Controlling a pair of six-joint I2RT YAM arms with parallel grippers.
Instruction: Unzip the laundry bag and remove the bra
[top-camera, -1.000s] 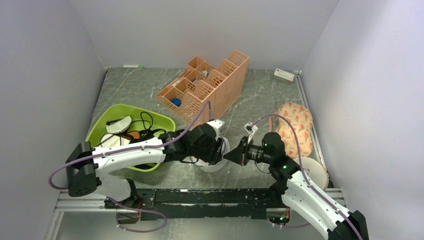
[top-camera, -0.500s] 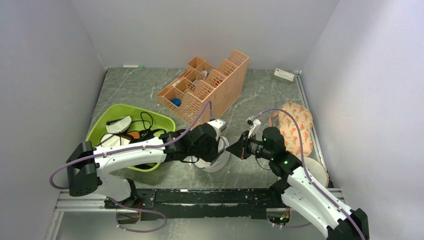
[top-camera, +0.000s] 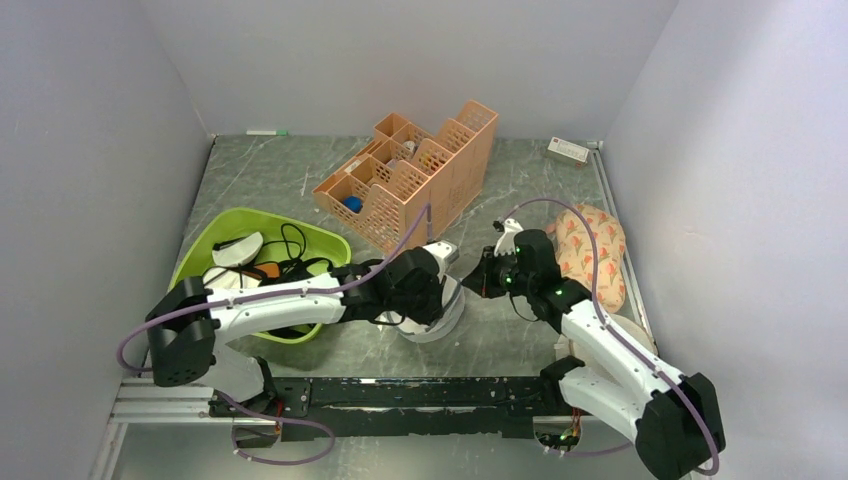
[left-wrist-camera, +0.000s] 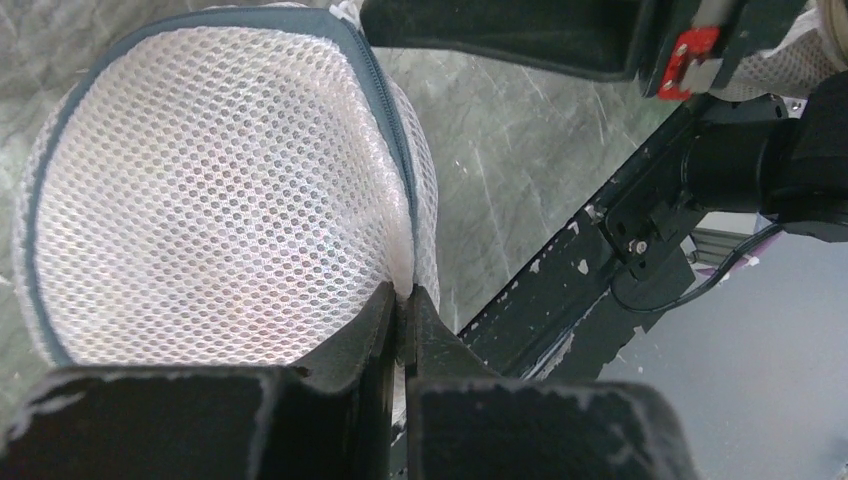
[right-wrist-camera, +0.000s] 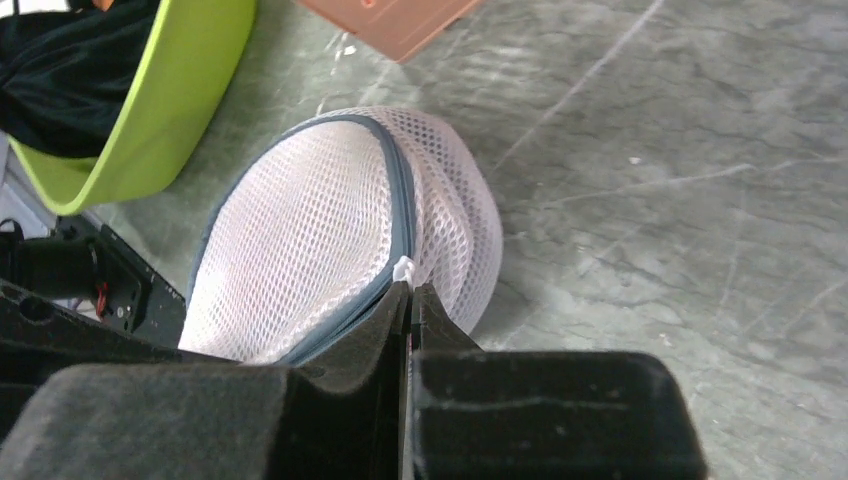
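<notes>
The laundry bag (top-camera: 432, 322) is a round white mesh drum with grey zipper trim, lying on the table between my two arms. My left gripper (left-wrist-camera: 404, 297) is shut on a white fold of mesh at the laundry bag's (left-wrist-camera: 210, 190) edge. In the top view the left gripper (top-camera: 443, 297) sits over the bag. My right gripper (right-wrist-camera: 409, 285) is shut on a small white zipper tab beside the grey zipper of the laundry bag (right-wrist-camera: 320, 230); in the top view the right gripper (top-camera: 470, 286) meets the bag's right side. The bra is hidden.
A green tub (top-camera: 214, 236) holding a black garment stands at the left. An orange slotted organiser (top-camera: 415, 170) is behind the bag. A flower-print cloth (top-camera: 592, 250) and a beige round pouch (top-camera: 634, 342) lie at the right, with a small box (top-camera: 567, 151) at the far right corner.
My left gripper has shut on the bag's mesh. The right gripper, still shut, has moved away from the near edge toward the back along the bag's right side.
</notes>
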